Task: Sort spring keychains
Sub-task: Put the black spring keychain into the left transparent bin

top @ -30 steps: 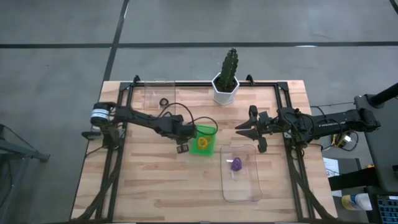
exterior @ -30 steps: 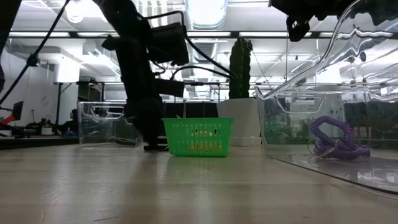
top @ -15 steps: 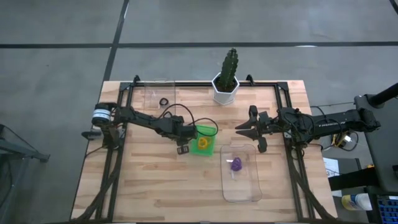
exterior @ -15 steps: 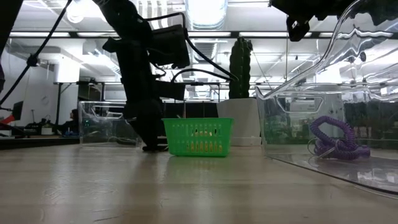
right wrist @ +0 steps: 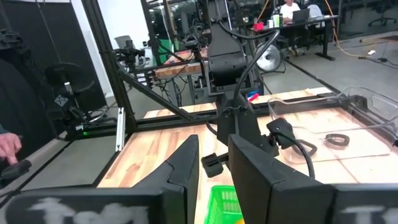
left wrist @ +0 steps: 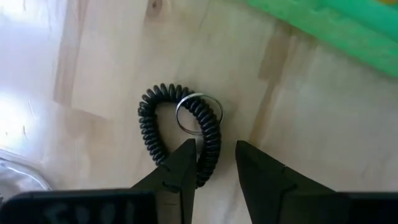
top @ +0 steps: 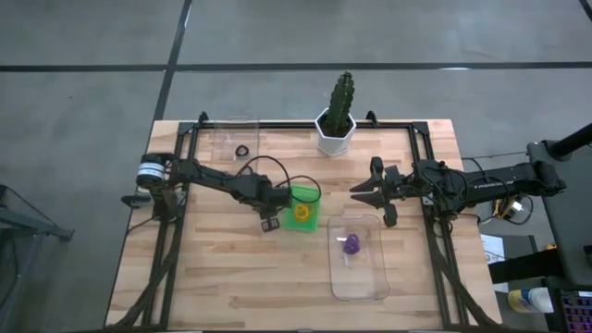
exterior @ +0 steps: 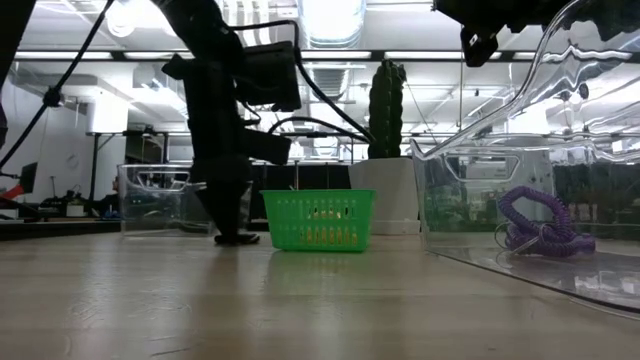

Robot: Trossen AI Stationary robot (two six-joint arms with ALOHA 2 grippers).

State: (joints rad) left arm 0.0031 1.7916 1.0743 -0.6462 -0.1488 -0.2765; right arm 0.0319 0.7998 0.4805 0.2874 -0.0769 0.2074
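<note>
A black spring keychain (left wrist: 180,130) with a metal ring (left wrist: 198,112) lies flat on the wooden table, just left of the green bin (top: 303,207). My left gripper (left wrist: 214,177) points down over it, open. Its fingers stand on either side of one limb of the coil. In the high view this gripper (top: 269,223) is beside the bin's near left corner. A yellow-orange keychain (top: 301,214) lies in the green bin. A purple one (top: 351,245) lies in the clear tray (top: 361,277), and another black one (top: 243,151) in the clear box (top: 233,139). My right gripper (top: 357,192) hangs level above the table, open, with nothing between its fingers. My left gripper comes from above, pointing steeply down. One limb of the black coil (left wrist: 210,152) runs between its fingers, close against one finger (left wrist: 183,168). I cannot tell whether that finger touches the coil. The keychain lies flat on the table.
A cactus in a white pot (top: 335,132) stands at the far middle edge. The green bin (exterior: 318,220) stands close to the right of my left gripper (exterior: 235,235). The clear tray's tall wall (exterior: 520,160) rises at the near right. Bare wood lies along the near left.
My left gripper has tipped and rolled a little. Its fingertips have swung slightly away from the green bin toward the table's left edge. The gap between its fingers shows no change.
</note>
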